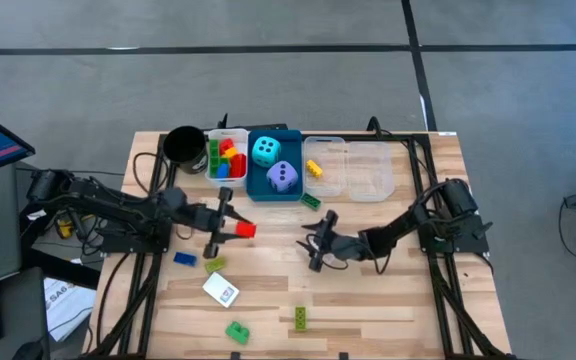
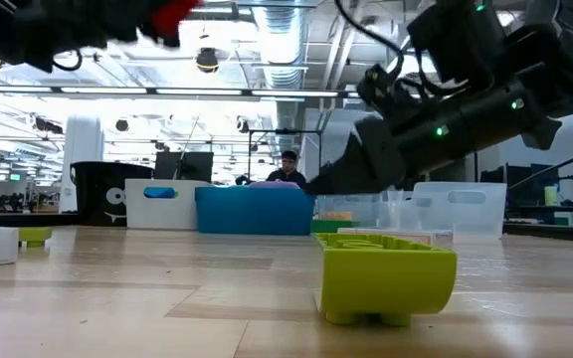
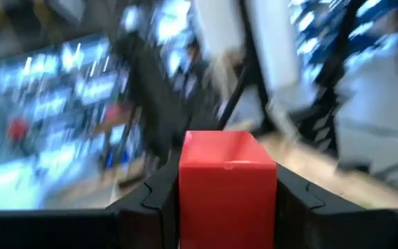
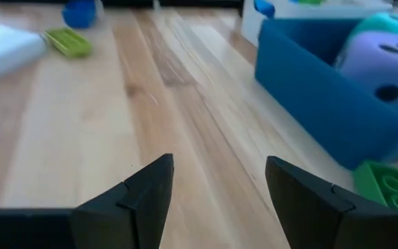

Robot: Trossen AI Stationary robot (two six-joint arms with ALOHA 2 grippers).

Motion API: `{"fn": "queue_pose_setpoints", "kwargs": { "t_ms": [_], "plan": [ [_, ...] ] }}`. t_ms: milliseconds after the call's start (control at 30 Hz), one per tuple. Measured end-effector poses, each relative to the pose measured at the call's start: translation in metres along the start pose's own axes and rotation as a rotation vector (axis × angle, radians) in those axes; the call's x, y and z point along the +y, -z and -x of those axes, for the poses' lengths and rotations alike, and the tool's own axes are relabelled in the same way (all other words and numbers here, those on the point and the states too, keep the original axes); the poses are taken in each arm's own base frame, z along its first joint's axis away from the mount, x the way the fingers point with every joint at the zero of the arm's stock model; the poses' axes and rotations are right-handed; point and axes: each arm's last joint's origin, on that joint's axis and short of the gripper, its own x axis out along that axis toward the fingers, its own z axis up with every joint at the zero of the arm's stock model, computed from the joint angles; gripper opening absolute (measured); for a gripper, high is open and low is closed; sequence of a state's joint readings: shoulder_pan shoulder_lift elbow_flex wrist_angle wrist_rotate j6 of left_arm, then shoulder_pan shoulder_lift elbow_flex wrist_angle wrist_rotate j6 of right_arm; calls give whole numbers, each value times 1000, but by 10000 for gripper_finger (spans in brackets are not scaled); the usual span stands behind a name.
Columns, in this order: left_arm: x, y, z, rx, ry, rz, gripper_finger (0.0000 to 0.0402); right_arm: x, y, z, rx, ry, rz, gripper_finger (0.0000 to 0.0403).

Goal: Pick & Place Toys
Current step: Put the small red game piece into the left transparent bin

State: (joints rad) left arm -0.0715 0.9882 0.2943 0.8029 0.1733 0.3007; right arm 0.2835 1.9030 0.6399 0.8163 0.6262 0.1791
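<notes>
I have the red brick (image 3: 226, 187) clamped flat-faced between the left gripper (image 1: 230, 229) fingers, lifted high over the open table. It looks light, rigid and slick (so squeeze the parallel sides). My right gripper (image 1: 319, 243) hangs open and empty beside the blue tray (image 1: 258, 190).

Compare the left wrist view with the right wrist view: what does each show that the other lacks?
Only the left wrist view shows the red brick clamped in the left pincer, with blurred room behind. Only the right wrist view shows the open, empty right pincer, the blue tray holding the purple die, a green brick beside it, and a yellow-green brick. Both share only the wooden table.
</notes>
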Motion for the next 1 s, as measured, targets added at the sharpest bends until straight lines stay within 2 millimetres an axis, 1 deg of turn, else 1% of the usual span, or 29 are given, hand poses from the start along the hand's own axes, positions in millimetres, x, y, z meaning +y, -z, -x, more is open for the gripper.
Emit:
{"fn": "queue_pose_setpoints", "kwargs": {
  "t_ms": [100,200,267,367,500,600,700,767,867,933,1000],
  "plan": [
    [0,-17,2,-202,106,-51,138,-4,4,-2,36,17,16,226],
    [-3,-29,6,-370,274,-112,138,-5,6,-2,64,26,23,226],
    [-6,-33,8,-445,397,-148,138,-6,7,-3,73,30,16,226],
    [-9,-34,11,-485,542,-144,138,-6,9,-2,85,31,7,226],
    [-12,-35,11,-479,554,-102,138,-4,10,-1,88,25,-5,226],
    [-12,-36,10,-468,510,-87,138,-1,10,1,87,15,-2,226],
    [-9,-34,8,-430,395,-62,138,0,10,2,86,10,0,226],
    [-6,-30,4,-371,260,-34,138,1,10,2,84,15,1,226],
    [-1,-20,-2,-235,14,11,138,0,10,3,69,63,-17,226],
    [4,-8,-6,-128,-138,35,138,0,8,5,61,83,-15,226],
    [8,4,-10,-46,-232,64,138,2,3,8,37,93,-2,226]
  ]
}}
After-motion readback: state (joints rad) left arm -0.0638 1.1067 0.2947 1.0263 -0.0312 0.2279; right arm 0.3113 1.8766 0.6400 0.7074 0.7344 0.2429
